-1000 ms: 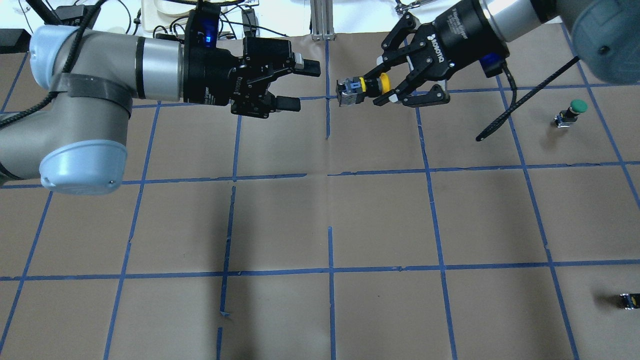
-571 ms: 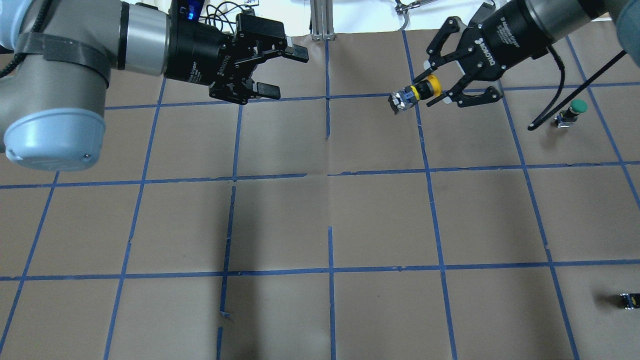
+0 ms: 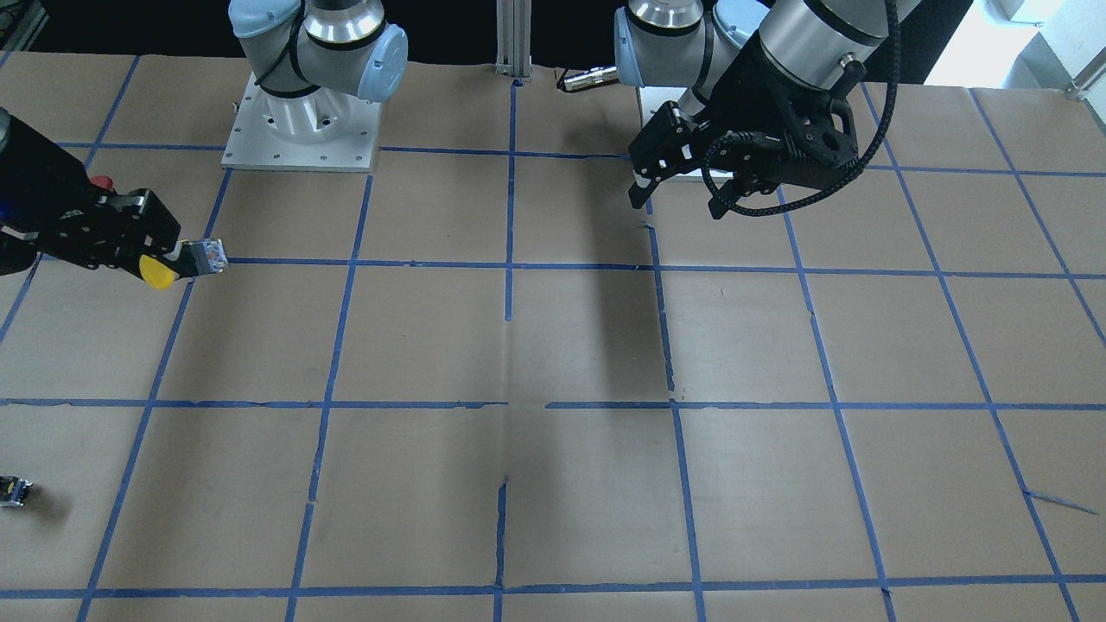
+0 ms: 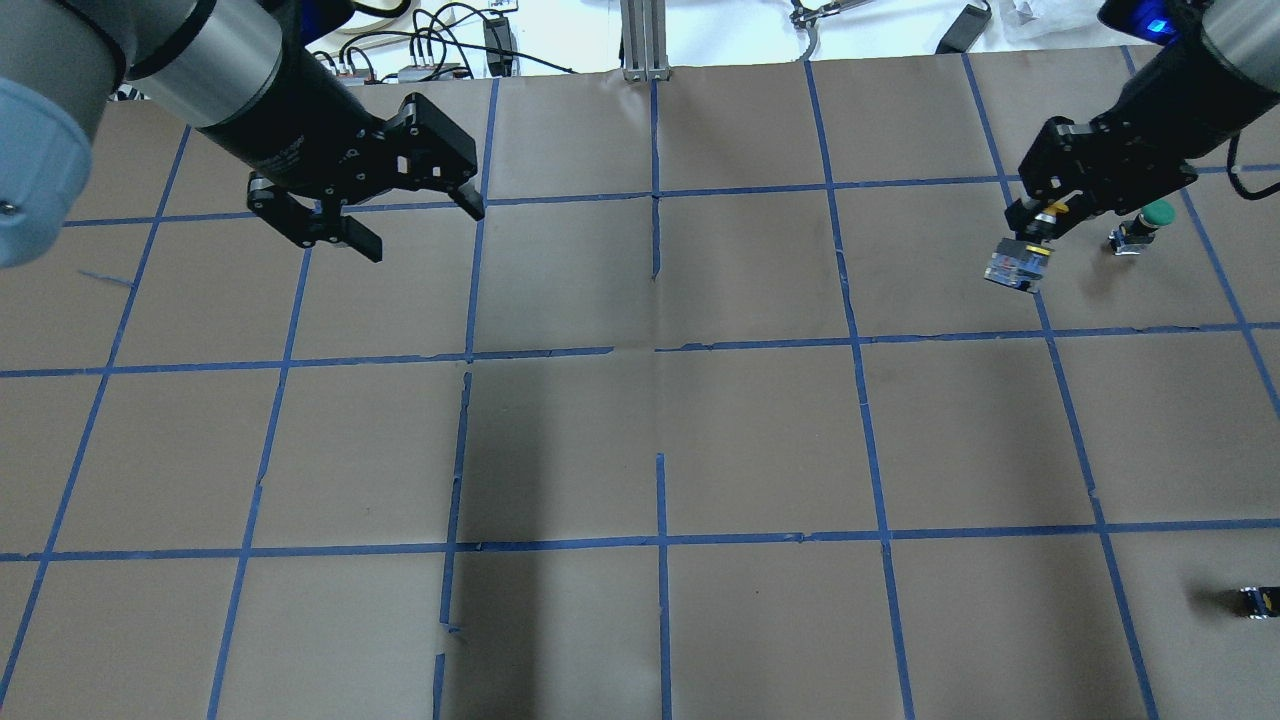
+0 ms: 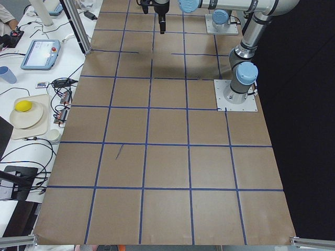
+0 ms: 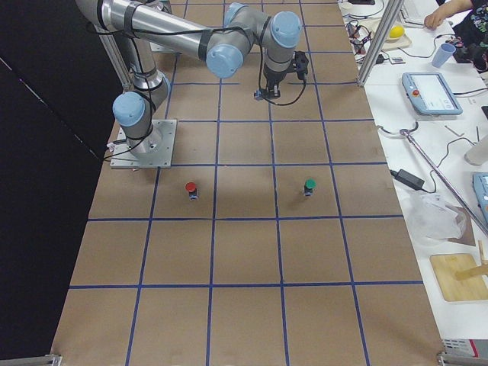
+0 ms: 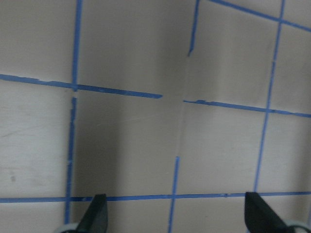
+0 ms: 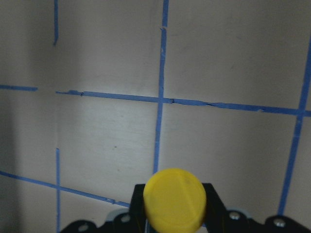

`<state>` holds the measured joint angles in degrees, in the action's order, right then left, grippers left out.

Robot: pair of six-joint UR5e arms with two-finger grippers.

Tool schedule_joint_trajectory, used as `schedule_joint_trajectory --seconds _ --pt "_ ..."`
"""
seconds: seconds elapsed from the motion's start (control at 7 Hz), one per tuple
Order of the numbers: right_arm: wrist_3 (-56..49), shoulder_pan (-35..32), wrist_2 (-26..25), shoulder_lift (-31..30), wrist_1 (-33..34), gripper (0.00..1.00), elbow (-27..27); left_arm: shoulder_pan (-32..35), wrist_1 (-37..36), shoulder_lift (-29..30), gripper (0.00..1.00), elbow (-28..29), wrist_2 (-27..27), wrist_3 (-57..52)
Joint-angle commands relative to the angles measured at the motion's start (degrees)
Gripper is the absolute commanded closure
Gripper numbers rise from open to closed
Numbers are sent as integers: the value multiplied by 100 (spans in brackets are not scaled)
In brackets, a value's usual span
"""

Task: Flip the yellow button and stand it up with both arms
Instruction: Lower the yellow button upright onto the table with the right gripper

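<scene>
The yellow button (image 4: pixel 1014 266) is held in my right gripper (image 4: pixel 1040 222), above the table at the right and beside the green button. Its grey body points away from the gripper and only a sliver of yellow shows from overhead. In the front-facing view the yellow cap (image 3: pixel 159 273) shows under my right gripper (image 3: pixel 168 263), with the body (image 3: pixel 206 255) sticking out toward the table's middle. The right wrist view shows the cap (image 8: pixel 174 198) facing the camera between the jaws. My left gripper (image 4: pixel 415 228) is open and empty over the far left squares; it also shows in the front-facing view (image 3: pixel 683 197).
A green-capped button (image 4: pixel 1150 220) stands upright just right of my right gripper. A red-capped button (image 3: pixel 102 183) peeks out behind that gripper. The red-capped button stands at the near right edge. Cables and clutter line the far table edge.
My right gripper has carried the yellow button from near the table's middle to the right, beside the green button, and tilted downward. My left gripper has drawn back left and stayed open.
</scene>
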<state>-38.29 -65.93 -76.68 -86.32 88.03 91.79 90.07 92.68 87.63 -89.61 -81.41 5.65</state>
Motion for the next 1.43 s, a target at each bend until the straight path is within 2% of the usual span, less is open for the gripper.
schedule_joint_trajectory --seconds 0.0,0.29,0.43,0.57,0.86,1.0,1.29 --pt "-2164 561 -669 10 868 98 354 73 311 -71 0 128 -454 -187" --pt "-3897 1246 -516 -7 2081 98 1162 73 381 -228 0 84 -630 -300" --pt "-4766 1624 60 10 2331 98 1366 46 469 -342 0 23 -630 -484" --pt "-5523 1967 614 10 2333 98 1524 11 478 -370 0 14 -639 -556" --pt "-7315 2539 1231 54 2281 98 1666 20 479 -379 0 14 -648 -556" --pt "-7881 2837 1661 89 2245 98 1693 20 479 -370 0 5 -648 -548" --pt "-8857 2867 1701 779 2236 98 1675 11 479 -370 0 5 -648 -548"
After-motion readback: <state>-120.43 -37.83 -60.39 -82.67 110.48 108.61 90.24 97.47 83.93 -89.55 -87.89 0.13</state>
